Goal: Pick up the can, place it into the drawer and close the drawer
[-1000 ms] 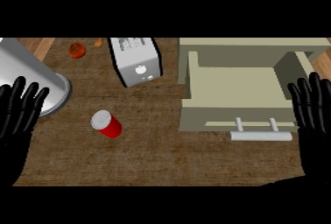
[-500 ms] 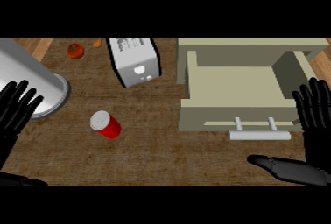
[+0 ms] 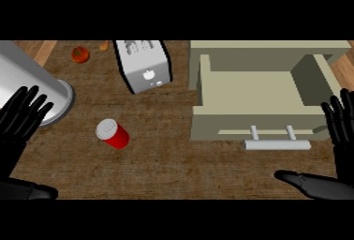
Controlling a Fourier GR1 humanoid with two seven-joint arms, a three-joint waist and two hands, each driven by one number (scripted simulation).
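The red can (image 3: 113, 134) with a white top stands upright on the brown counter, left of centre. To its right, the beige drawer (image 3: 207, 123) stands pulled open, showing nothing inside, with its white bar handle (image 3: 276, 144) at the front. My left hand (image 3: 21, 117) rests open at the left edge, fingers up, well left of the can. At the right edge, beside the drawer's front corner, my right hand (image 3: 342, 123) is open, its thumb (image 3: 314, 183) showing low in the view. Neither hand touches anything.
A silver toaster (image 3: 145, 65) stands behind the can. A large metal cylinder (image 3: 34, 86) sits at the far left, close to my left hand. A small red fruit (image 3: 80, 54) and an orange bit (image 3: 104, 46) lie at the back left.
Both hands have shifted slightly outward and their thumbs have come into sight along the lower edge. The can and the drawer have not moved.
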